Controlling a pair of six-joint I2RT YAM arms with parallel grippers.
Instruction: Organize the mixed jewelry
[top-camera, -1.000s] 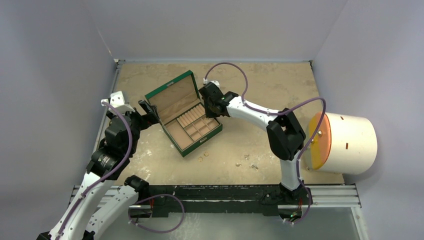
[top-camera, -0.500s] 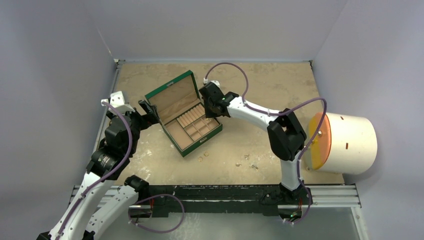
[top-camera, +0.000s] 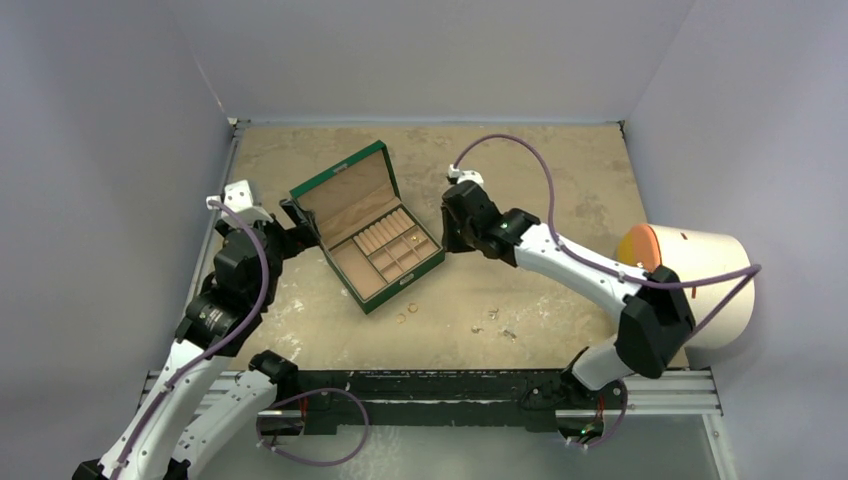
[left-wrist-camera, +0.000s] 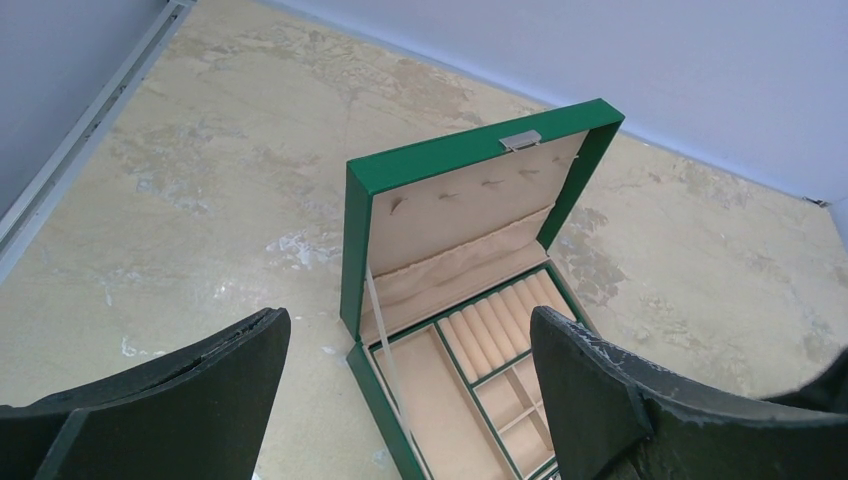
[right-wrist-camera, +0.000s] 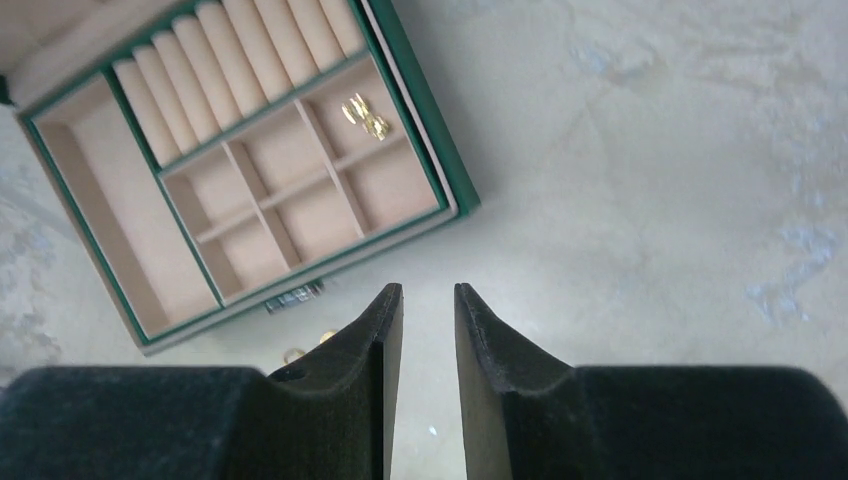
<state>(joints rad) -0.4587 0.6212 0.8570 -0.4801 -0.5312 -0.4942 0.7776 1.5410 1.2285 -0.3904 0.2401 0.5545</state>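
The mixed jewelry lies in two places. One gold piece (right-wrist-camera: 366, 115) (top-camera: 413, 238) rests in a small right-hand compartment of the open green box (top-camera: 372, 285) (right-wrist-camera: 432, 150) (left-wrist-camera: 352, 230). Two gold rings (top-camera: 407, 314) (right-wrist-camera: 292, 353) and a few silver bits (top-camera: 495, 324) lie on the table in front of the box. My right gripper (right-wrist-camera: 428, 292) (top-camera: 447, 241) hangs just right of the box, jaws a little apart with nothing between them. My left gripper (left-wrist-camera: 408, 320) (top-camera: 299, 227) stands wide open and empty at the box's left side.
A white cylinder with an orange face (top-camera: 700, 285) lies at the right edge. The box lid (top-camera: 345, 190) stands open toward the back left. Grey walls close in the table; its sandy top (top-camera: 540, 170) is bare behind and right of the box.
My right gripper drew back to the right, off the box, and its jaws parted. A gold piece now lies in the compartment where it hovered. The left arm has not moved.
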